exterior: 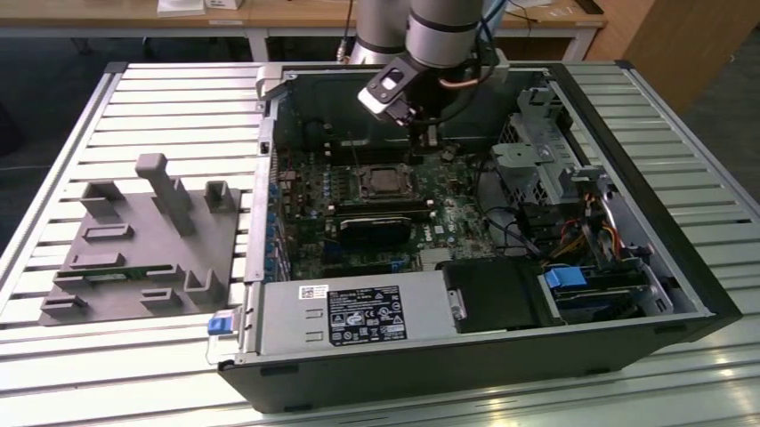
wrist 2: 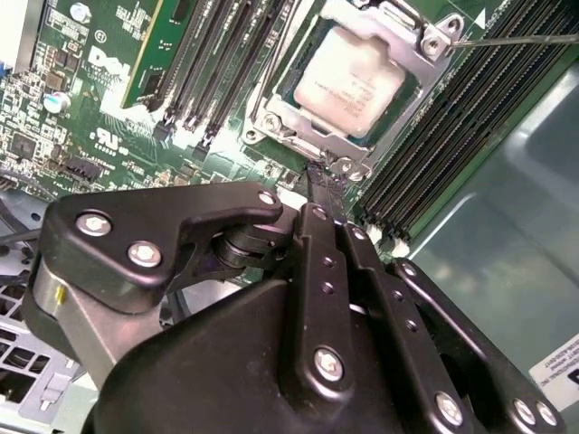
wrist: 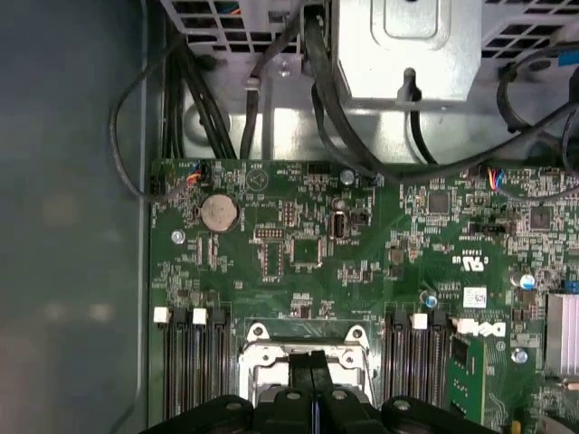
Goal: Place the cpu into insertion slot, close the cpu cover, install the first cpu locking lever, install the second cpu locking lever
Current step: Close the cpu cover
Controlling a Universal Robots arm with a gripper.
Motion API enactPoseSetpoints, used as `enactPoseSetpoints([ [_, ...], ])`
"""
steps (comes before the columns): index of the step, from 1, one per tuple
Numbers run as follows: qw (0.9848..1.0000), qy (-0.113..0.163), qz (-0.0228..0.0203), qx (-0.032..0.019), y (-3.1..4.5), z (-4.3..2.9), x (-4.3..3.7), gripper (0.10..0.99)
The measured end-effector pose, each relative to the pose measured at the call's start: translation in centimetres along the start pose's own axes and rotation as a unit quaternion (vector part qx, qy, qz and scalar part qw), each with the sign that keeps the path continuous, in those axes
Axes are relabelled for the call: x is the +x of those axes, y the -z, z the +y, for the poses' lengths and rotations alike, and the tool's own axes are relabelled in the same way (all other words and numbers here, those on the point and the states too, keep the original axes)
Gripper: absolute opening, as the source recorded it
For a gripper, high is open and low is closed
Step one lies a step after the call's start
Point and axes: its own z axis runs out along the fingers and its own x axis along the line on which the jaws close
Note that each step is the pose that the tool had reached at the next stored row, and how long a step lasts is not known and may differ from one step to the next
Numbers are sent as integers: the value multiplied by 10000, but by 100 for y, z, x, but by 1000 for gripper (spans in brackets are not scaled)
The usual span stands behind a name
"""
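While the cpu lies under the cpu cover, the end effector hovers beside it, pinched together and empty.

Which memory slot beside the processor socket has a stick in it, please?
The slot farthest from the socket on one side: it holds a green stick; the rest look empty.

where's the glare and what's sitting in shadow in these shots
Exterior view: bright streaks on the slatted table, the case interior dim. Second wrist view: the cpu top shines pale, the gripper is dark. First wrist view: glare on the metal bracket.
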Motion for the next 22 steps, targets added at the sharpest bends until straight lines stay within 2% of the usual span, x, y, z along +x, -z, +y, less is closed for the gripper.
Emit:
enactPoseSetpoints([
  [6, 10000, 0, 0, -2, -1, -49, 0, 102],
  [22, 10000, 1, 1, -25, -15, -268, 1, 102],
])
